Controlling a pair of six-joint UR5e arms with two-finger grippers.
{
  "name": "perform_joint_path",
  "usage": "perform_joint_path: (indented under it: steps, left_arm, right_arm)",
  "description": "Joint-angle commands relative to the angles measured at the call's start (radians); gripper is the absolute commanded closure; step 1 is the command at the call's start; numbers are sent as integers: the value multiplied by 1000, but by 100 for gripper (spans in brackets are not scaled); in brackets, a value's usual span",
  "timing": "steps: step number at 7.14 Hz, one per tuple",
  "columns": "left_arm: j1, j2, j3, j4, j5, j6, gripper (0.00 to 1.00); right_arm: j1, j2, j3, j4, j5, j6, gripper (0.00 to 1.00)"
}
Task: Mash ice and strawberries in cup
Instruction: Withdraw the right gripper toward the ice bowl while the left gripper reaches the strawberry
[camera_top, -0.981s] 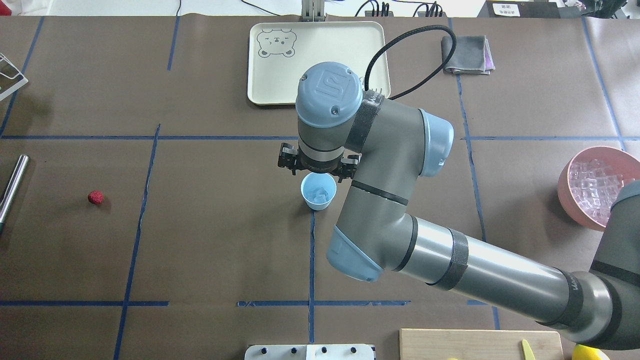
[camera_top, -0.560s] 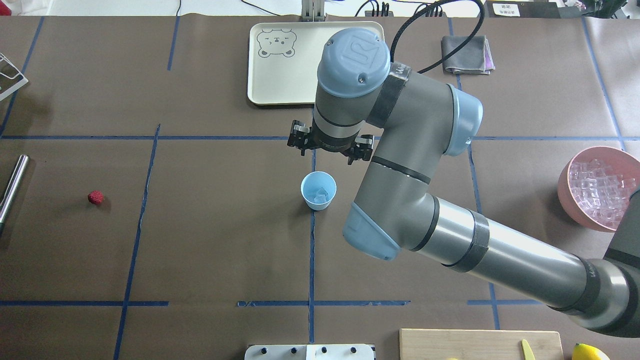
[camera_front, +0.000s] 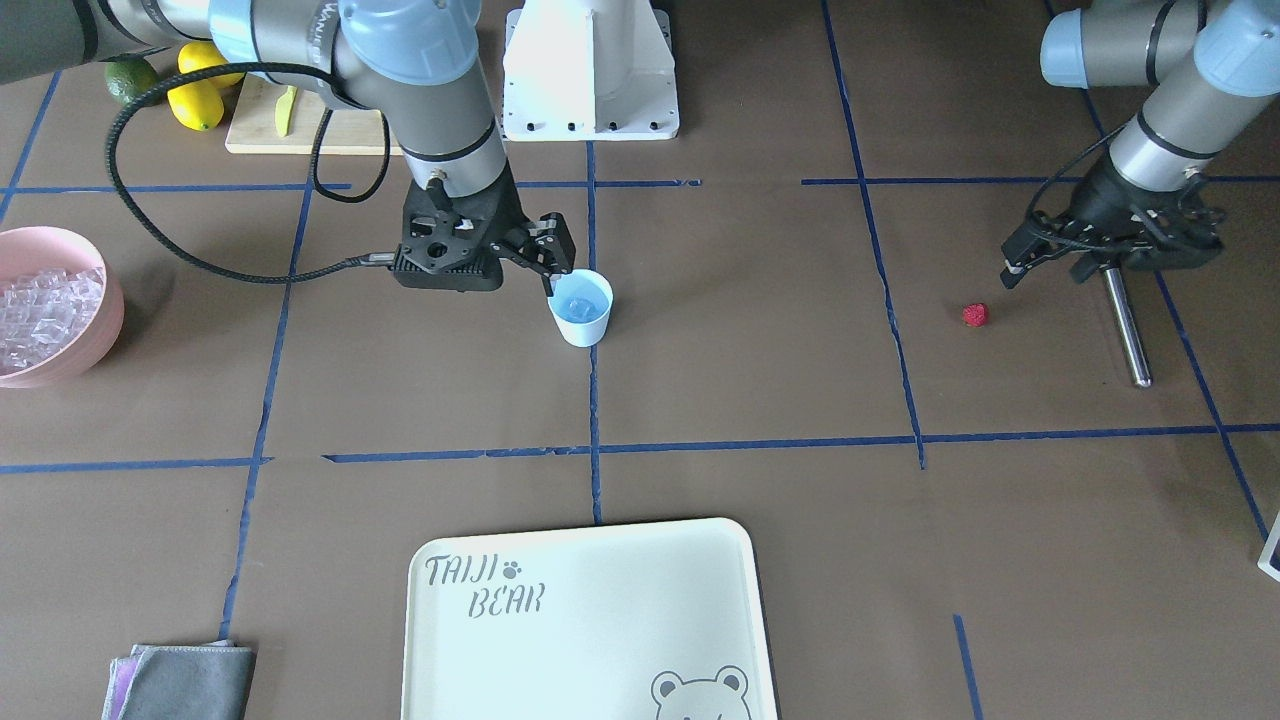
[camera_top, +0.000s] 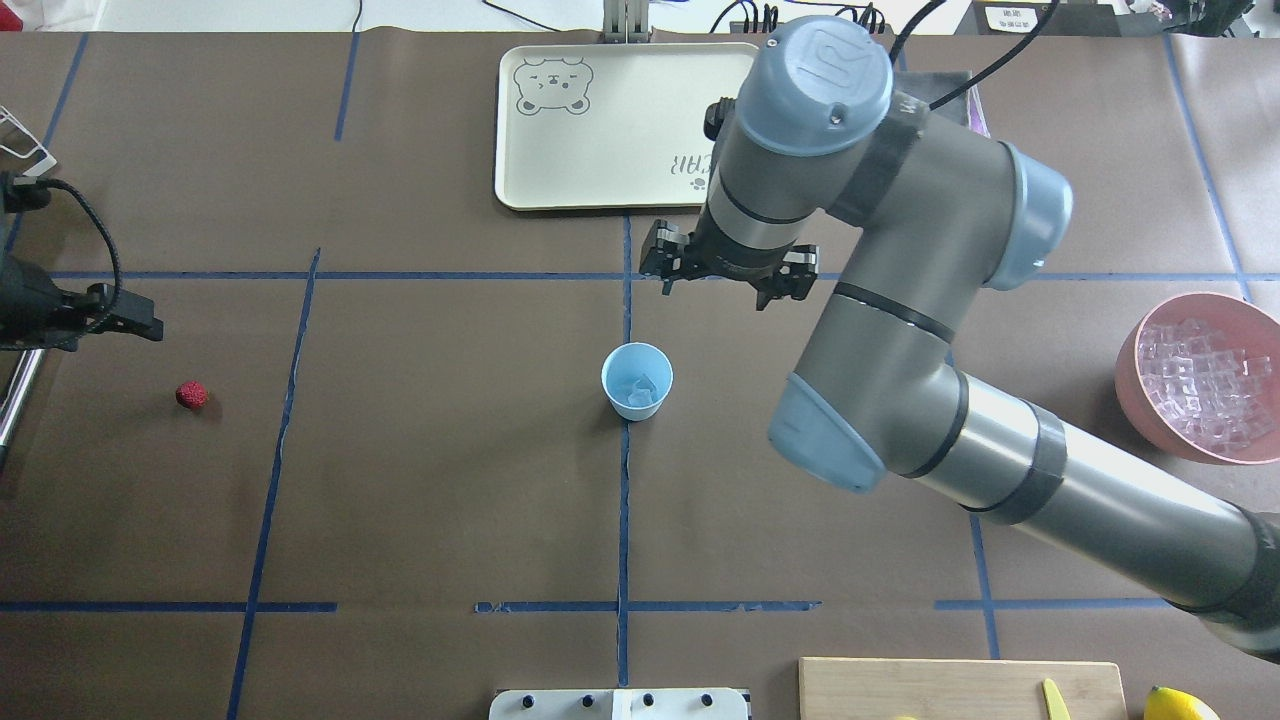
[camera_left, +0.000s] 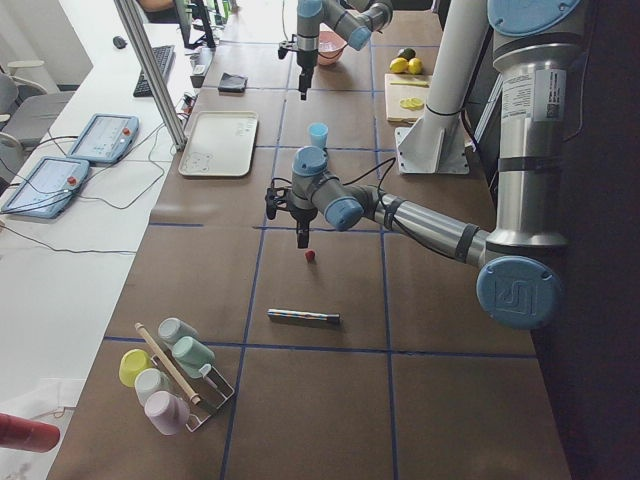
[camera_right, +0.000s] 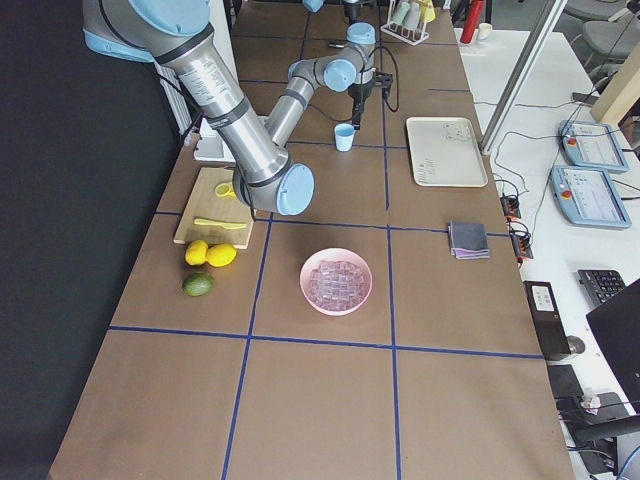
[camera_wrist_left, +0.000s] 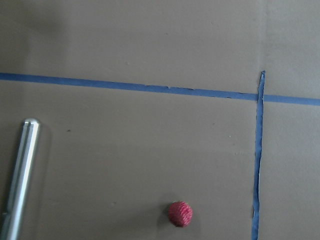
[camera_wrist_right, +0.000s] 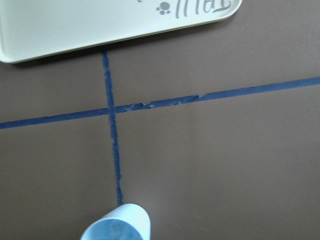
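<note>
My right pincer (camera_top: 728, 283) hangs released, its black jaws spread with nothing between them. It is above the matte brown table (camera_top: 430, 480), between the small light-blue tapered cup (camera_top: 637, 381) and the smooth cream rectangular tray (camera_top: 600, 150) with its printed bear. The cup stands upright against a line of blue tape (camera_top: 624, 520), clear of my pincer. A few clear, glassy ice cubes (camera_top: 641, 389) lie in its bottom. Many more such cubes are heaped in the round pink bowl (camera_top: 1131, 352), well off to my right. The tiny, bumpy red strawberry (camera_top: 191, 394) lies bare on the table far to my left, well apart from the cup. My left pincer (camera_front: 1042, 270) hovers near that berry, over one end of a slim, shiny metal rod (camera_front: 1126, 330). This pincer is spread wide.
</note>
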Motion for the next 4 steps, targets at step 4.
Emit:
perform_joint_path:
  steps: [4]
  left_arm:
    - [114,-20,115,-100,93,-73,0]
  right_arm:
    - [325,-366,150,11,166,-549,0]
